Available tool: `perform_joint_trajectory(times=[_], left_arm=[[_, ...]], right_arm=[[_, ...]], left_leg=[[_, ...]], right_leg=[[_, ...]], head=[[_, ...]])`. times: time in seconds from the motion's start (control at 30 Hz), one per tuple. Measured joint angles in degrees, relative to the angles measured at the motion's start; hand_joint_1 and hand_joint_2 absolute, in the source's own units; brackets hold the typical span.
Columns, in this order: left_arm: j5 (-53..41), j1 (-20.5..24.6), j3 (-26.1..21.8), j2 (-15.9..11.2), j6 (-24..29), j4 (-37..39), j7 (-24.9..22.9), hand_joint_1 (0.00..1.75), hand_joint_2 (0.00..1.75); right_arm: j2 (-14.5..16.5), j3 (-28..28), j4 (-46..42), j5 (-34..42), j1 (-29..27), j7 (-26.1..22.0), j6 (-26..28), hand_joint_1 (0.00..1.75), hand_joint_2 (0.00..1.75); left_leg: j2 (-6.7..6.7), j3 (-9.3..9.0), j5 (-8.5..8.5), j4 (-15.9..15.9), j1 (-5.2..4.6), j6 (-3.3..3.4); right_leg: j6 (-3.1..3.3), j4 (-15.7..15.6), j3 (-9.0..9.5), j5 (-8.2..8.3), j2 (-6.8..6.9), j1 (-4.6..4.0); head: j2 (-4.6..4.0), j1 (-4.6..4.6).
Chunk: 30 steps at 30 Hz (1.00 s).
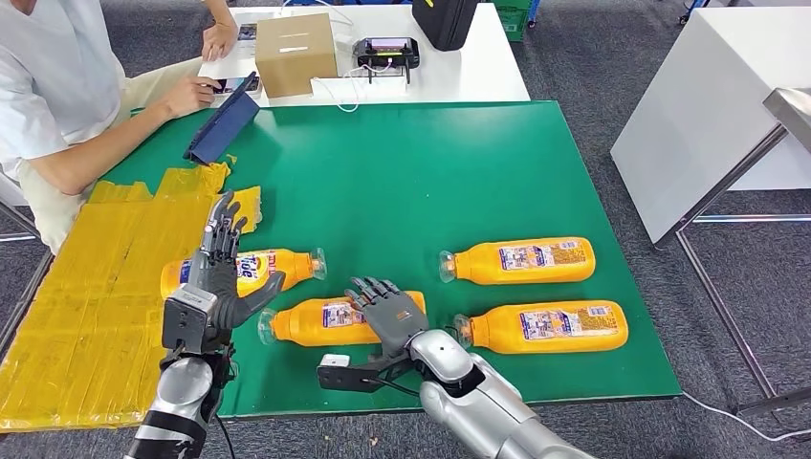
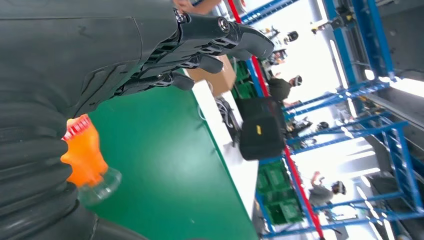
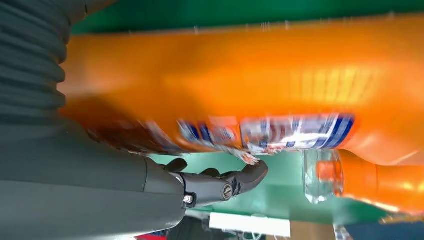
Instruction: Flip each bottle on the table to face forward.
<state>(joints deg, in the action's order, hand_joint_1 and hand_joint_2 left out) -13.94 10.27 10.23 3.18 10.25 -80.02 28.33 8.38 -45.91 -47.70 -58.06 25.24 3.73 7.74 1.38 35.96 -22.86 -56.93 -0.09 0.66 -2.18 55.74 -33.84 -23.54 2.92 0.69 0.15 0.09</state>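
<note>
Under our right hand (image 1: 390, 314) lies the near-left bottle (image 1: 330, 321), on its side on the green table (image 1: 430, 172). Our fingers (image 1: 375, 292) are spread and draped over its body toward the base; the right wrist view puts a fingertip (image 3: 252, 172) close against the label edge, though we cannot tell whether we have a real grip yet. Our left hand (image 1: 218, 273) stands upright with fingers apart, holding nothing, just in front of the far-left bottle (image 1: 273, 266), whose blue front label already shows. Two more bottles lie to the right of our right hand: the far-right bottle (image 1: 521, 259) and the near-right bottle (image 1: 550, 326), both showing small-print back labels.

These look like full, smooth plastic bottles, so we judge them fairly heavy, stiff and prone to rolling or slipping. We would take hold across the broad labelled middle, thumb opposing fingers, rather than at the narrow neck by the clear cap.
</note>
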Motion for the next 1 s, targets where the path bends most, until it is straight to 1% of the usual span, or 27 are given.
perform_joint_trajectory(times=[0.13,0.27,0.4,0.47,0.5,0.53,0.57,0.6,0.63,0.67,0.7,0.73,0.87,0.93,1.0], left_arm=[[0.5,0.0,1.4,0.3,0.3,-0.7,0.1,0.00,1.75],[0.8,0.0,2.8,0.4,0.6,-1.5,0.6,0.00,1.75],[1.2,0.0,4.8,0.4,1.0,-3.0,0.8,0.00,1.75],[1.4,0.0,5.8,0.4,1.4,-3.7,0.8,0.00,1.75],[1.5,0.0,6.1,0.4,1.5,-4.0,0.8,0.00,1.75],[1.5,0.0,6.5,0.4,1.6,-4.2,0.8,0.00,1.75],[1.5,-0.1,6.7,0.4,1.6,-4.3,0.8,0.00,1.75],[1.5,-0.1,6.9,0.4,1.6,-4.4,0.8,0.00,1.75],[1.5,-0.1,7.2,0.4,1.6,-4.5,0.8,0.00,1.75],[1.5,-0.1,7.3,0.4,1.6,-4.6,0.8,0.00,1.75],[1.6,-0.1,7.5,0.4,1.7,-4.7,0.8,0.00,1.75],[1.6,-0.1,7.6,0.4,1.7,-4.9,0.8,0.00,1.75],[1.9,-0.1,7.8,0.4,1.8,-5.4,0.7,0.00,1.75],[1.9,-0.4,7.8,0.4,1.9,-5.7,0.7,0.00,1.75],[1.9,-1.0,7.8,0.4,2.2,-6.2,0.6,0.00,1.75]], right_arm=[[1.3,0.0,4.0,0.8,2.1,0.0,-0.2,0.00,1.75],[2.2,0.0,7.8,1.5,4.2,0.6,-2.1,0.00,1.75],[3.0,-0.1,12.0,1.9,6.5,1.8,-3.4,0.10,1.75],[3.3,-0.1,13.8,1.8,7.4,2.3,-3.7,0.10,1.75],[3.5,-0.1,14.5,1.7,7.8,2.4,-3.9,0.17,1.75],[3.6,-0.1,15.1,1.7,8.1,2.5,-4.0,0.35,1.75],[3.7,-0.2,15.6,1.7,8.3,2.6,-4.0,0.68,1.75],[3.7,-0.2,16.1,1.6,8.5,2.7,-4.1,1.06,1.75],[3.8,-0.2,16.5,1.4,8.7,2.8,-4.2,1.41,1.75],[3.9,-0.2,16.9,1.3,8.9,3.0,-4.3,1.64,1.75],[4.0,-0.3,17.2,1.1,9.0,3.2,-4.5,1.72,1.75],[4.0,-0.3,17.5,1.1,9.2,3.3,-4.7,1.75,1.75],[4.1,-0.3,17.9,1.6,9.4,3.3,-3.9,1.75,1.75],[4.0,0.0,17.9,2.3,9.2,3.0,-1.9,1.75,1.75],[3.9,0.8,17.4,3.3,8.6,2.5,1.7,1.75,1.75]], left_leg=[[0.00,-0.02,0.00,0.0,0.00,0.00],[0.01,-0.11,0.00,0.0,0.00,0.00],[0.01,-0.35,-0.02,0.0,0.00,0.00],[0.01,-0.45,-0.03,0.0,0.00,-0.01],[0.01,-0.50,-0.03,0.0,0.01,-0.01],[0.00,-0.56,-0.03,0.0,0.01,-0.01],[0.00,-0.63,-0.03,0.0,0.01,-0.01],[-0.01,-0.70,-0.03,0.0,0.01,-0.01],[-0.01,-0.76,-0.03,0.0,0.01,-0.01],[-0.01,-0.80,-0.04,0.0,0.01,-0.01],[-0.01,-0.82,-0.03,0.0,0.00,0.00],[-0.01,-0.83,-0.02,0.0,0.00,0.01],[-0.01,-0.86,0.02,0.0,-0.01,0.05],[-0.01,-0.85,0.06,0.0,-0.02,0.10],[-0.03,-0.83,0.08,0.0,-0.02,0.11]], right_leg=[[0.00,0.0,0.02,0.00,0.00,0.00],[0.00,0.0,0.07,0.00,-0.02,0.01],[0.01,0.0,0.28,-0.01,-0.02,0.01],[0.02,0.0,0.34,-0.01,-0.02,0.02],[0.02,0.0,0.35,-0.02,-0.01,0.02],[0.03,0.0,0.33,-0.03,-0.01,0.02],[0.04,-0.1,0.27,-0.04,-0.01,0.03],[0.07,-0.1,0.22,-0.07,-0.01,0.03],[0.09,-0.1,0.18,-0.10,-0.01,0.04],[0.11,-0.1,0.16,-0.12,-0.01,0.05],[0.12,-0.1,0.17,-0.12,-0.01,0.05],[0.10,-0.1,0.18,-0.10,-0.01,0.06],[0.00,-0.1,0.55,0.00,-0.01,0.08],[-0.01,-0.1,0.79,0.03,0.00,0.08],[-0.02,-0.1,0.80,0.03,0.01,0.08]], head=[[0.00,-0.01],[0.00,-0.01],[0.00,-0.01],[0.00,-0.01],[0.00,-0.01],[0.00,-0.01],[0.00,-0.01],[0.00,-0.01],[0.00,-0.01],[0.00,0.00],[0.00,0.00],[0.00,0.00],[0.00,-0.01],[0.00,-0.01],[0.00,0.00]])
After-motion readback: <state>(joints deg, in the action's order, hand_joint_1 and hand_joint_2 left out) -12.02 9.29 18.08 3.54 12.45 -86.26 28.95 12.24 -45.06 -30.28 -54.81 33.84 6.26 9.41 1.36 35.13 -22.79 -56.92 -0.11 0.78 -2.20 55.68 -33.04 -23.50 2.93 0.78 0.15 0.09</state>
